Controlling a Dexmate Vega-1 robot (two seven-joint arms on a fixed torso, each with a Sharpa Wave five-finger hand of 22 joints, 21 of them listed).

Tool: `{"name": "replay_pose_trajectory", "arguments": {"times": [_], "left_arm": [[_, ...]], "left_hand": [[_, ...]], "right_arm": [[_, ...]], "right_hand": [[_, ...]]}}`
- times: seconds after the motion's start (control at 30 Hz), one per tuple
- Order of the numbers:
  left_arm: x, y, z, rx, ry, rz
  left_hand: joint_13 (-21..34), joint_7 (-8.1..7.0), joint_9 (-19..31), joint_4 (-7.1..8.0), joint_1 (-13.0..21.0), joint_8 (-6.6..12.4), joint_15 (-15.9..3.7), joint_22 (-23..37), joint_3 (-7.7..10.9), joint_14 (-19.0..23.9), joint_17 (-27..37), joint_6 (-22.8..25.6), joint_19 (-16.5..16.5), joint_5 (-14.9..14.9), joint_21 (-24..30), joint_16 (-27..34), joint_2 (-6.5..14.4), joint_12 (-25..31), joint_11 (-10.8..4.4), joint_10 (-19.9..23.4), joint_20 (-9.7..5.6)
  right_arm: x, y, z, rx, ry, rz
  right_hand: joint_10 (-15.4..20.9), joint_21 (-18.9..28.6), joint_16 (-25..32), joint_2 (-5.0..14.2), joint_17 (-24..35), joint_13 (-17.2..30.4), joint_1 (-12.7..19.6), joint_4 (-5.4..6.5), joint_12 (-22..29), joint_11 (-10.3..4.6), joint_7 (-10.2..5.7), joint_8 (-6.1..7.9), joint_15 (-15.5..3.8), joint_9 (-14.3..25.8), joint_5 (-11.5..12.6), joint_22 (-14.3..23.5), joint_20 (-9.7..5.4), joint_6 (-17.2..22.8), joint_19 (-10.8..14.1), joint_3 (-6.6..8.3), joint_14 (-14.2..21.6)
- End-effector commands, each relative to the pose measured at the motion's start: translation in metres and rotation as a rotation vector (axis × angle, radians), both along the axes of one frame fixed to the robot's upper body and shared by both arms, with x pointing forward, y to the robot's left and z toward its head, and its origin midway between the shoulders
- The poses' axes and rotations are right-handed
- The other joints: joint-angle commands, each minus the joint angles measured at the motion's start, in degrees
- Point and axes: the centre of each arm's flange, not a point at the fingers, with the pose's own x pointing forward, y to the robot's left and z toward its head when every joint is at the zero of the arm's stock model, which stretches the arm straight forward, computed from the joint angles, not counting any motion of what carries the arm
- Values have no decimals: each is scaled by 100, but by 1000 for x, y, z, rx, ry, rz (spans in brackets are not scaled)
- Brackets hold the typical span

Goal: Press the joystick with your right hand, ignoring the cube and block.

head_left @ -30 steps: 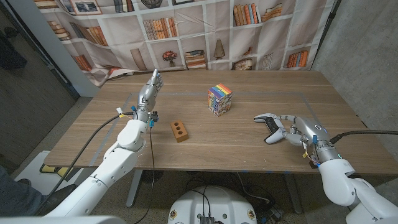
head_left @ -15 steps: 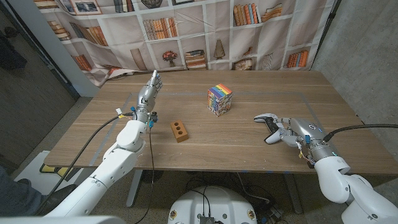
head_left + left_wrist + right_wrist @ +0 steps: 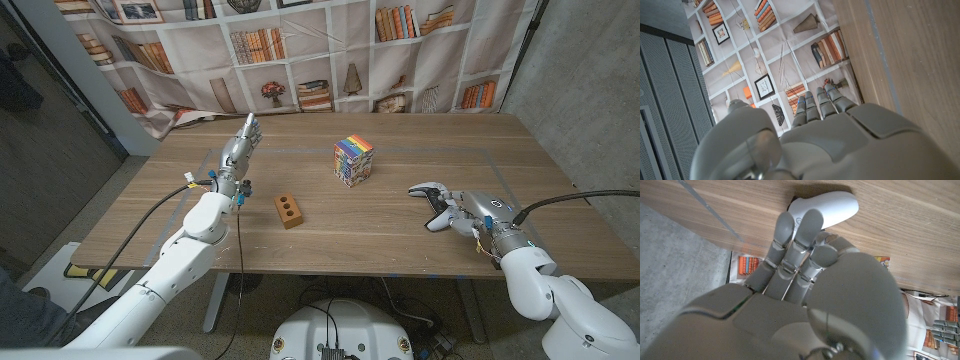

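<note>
Joystick (image 3: 428,196) is showing as a white, curved controller w/ black parts, lying on the table (image 3: 400,235) at its right side, well apart from the cube (image 3: 353,160) and block (image 3: 288,210). Right robot hand (image 3: 468,213) is sitting just beside it, fingers (image 3: 805,235) reaching over the white shell and touching it; actual grip — can't tell. Left robot hand (image 3: 241,145) is held level, pointing to the back of the table, fingers straight, holding nothing.
</note>
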Motion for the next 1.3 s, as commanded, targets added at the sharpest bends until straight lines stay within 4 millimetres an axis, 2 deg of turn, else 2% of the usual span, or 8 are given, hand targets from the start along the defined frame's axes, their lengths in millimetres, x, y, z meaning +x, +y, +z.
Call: {"name": "replay_pose_trajectory", "arguments": {"times": [0.03,0.77,1.3], "left_arm": [[-5,4,-1,13,3,5],[-2,9,-4,3,3,2],[1,13,-13,-18,15,1]], "left_hand": [[10,-12,14,14,14,-16,-7,16,-4,27,17,40,14,-5,-25,-4,-34,8,-3,39,24],[11,-29,16,33,8,-26,-13,18,2,33,21,45,34,-37,-33,-4,-39,-5,-12,26,24],[11,-26,16,45,6,-33,-4,19,7,29,22,44,31,-58,-44,-7,-42,-13,-20,15,29]], "right_arm": [[8,-3,1,-3,51,-25],[13,-5,5,-3,114,-83],[14,1,4,-25,113,-89]], "right_hand": [[47,25,-5,-35,11,-9,-46,10,58,1,88,2,-8,5,42,-8,-482,-23,-10,50,55],[15,54,16,-42,-25,-52,-149,20,143,-6,130,31,-9,5,105,-80,-482,-2,10,147,67],[3,91,37,-35,-64,-128,-202,2,165,-6,52,55,-8,7,104,-163,-491,140,3,193,61]]}}
